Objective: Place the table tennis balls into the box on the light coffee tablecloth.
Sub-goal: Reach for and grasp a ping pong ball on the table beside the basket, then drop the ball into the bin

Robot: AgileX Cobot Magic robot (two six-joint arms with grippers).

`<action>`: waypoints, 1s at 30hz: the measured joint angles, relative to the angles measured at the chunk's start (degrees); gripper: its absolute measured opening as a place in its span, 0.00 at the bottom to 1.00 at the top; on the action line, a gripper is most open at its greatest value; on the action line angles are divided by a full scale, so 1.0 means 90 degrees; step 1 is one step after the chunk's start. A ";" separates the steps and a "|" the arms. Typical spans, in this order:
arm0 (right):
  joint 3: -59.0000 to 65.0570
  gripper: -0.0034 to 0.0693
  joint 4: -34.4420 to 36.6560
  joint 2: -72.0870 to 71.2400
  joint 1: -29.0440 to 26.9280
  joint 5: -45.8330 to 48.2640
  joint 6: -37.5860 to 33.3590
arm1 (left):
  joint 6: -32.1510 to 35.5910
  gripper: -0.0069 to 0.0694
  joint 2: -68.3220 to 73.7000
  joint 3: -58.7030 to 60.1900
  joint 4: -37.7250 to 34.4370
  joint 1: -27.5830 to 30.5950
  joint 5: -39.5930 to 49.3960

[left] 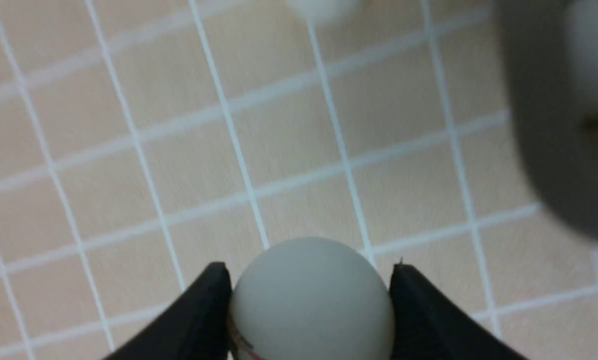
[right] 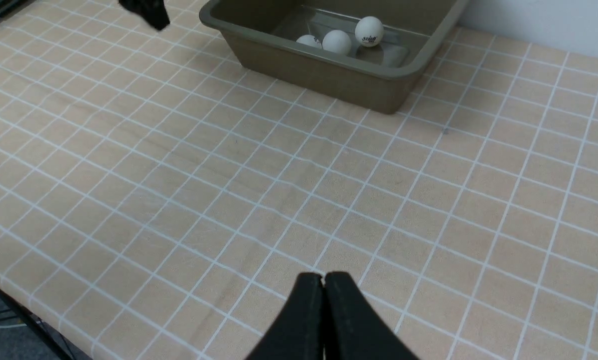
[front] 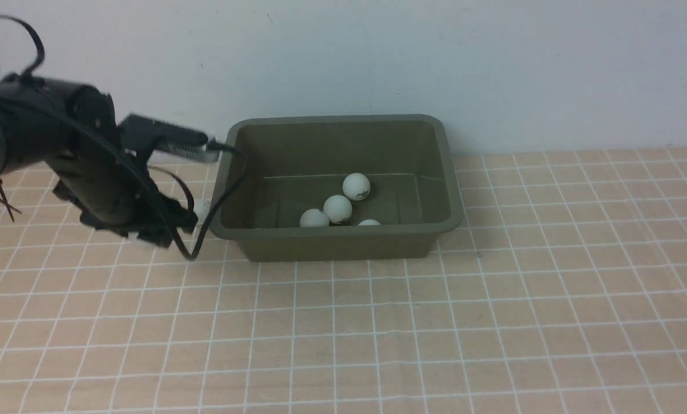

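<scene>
White table tennis ball (left: 311,300) clamped in the left gripper (left: 309,274), near the box (left: 544,150).

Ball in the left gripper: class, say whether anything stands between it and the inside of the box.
Only the left wall and rim of the box. The left gripper holds the ball just outside that wall, over the tablecloth. Nearby on the cloth lies a second ball, seemingly too low to block.

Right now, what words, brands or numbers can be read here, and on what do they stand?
No text is legible.
Dark print on the rear ball in the box: too small.
Red and dark mark on the pinched ball in the left pincer: blurred, cut off.
</scene>
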 joint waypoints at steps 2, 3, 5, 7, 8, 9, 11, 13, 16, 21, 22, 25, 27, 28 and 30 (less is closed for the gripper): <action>0.0000 0.03 0.0000 0.0000 0.0000 0.0000 0.0000 | 0.0000 0.51 -0.0102 -0.0535 -0.0195 -0.0039 -0.0015; 0.0000 0.03 0.0000 0.0000 0.0000 0.0000 0.0000 | 0.0000 0.51 -0.0124 -0.0809 -0.0326 -0.0073 -0.0084; 0.0000 0.03 0.0000 0.0000 0.0000 0.0000 -0.0007 | 0.0000 0.51 -0.0124 -0.1020 -0.0464 -0.0148 -0.0206; 0.0000 0.03 -0.0022 0.0000 0.0000 0.0000 -0.0027 | 0.0013 0.51 -0.0065 -0.1242 -0.0692 -0.0318 -0.0475; 0.0000 0.03 -0.0039 0.0000 0.0000 0.0000 -0.0027 | 0.0035 0.51 -0.0018 -0.1276 -0.0757 -0.0407 -0.0592; 0.0000 0.03 -0.0056 0.0000 0.0000 0.0000 -0.0029 | 0.0070 0.51 0.0046 -0.1285 -0.0808 -0.0502 -0.0715; 0.0000 0.03 -0.0099 0.0000 0.0000 0.0000 -0.0035 | 0.0133 0.51 0.0241 -0.1284 -0.0870 -0.0706 -0.0884; 0.0000 0.03 -0.0115 0.0000 0.0000 0.0000 -0.0035 | 0.0203 0.51 0.0509 -0.1284 -0.0892 -0.0904 -0.1026; 0.0000 0.03 -0.0123 0.0000 0.0000 0.0000 -0.0042 | 0.0402 0.51 0.0898 -0.1284 -0.0886 -0.1159 -0.1195; 0.0000 0.03 -0.0122 0.0000 0.0000 0.0000 -0.0044 | 0.1022 0.51 0.1545 -0.1284 -0.0880 -0.1471 -0.1575; 0.0000 0.03 -0.0122 0.0000 0.0000 0.0000 -0.0044 | 0.1099 0.51 0.1646 -0.1284 -0.0880 -0.1513 -0.1635; 0.0000 0.03 -0.0122 0.0000 0.0000 0.0008 -0.0044 | 0.1166 0.52 0.1745 -0.1284 -0.0880 -0.1574 -0.1788; 0.0000 0.03 -0.0122 0.0000 0.0000 0.0028 -0.0044 | 0.1166 0.55 0.1751 -0.1290 -0.0886 -0.1587 -0.1932; 0.0000 0.03 -0.0122 0.0000 0.0000 0.0035 -0.0044 | 0.1160 0.56 0.1751 -0.1297 -0.0886 -0.1587 -0.2000; 0.0000 0.03 -0.0122 0.0000 0.0000 0.0048 -0.0044 | 0.1118 0.60 0.1751 -0.1320 -0.0886 -0.1587 -0.2112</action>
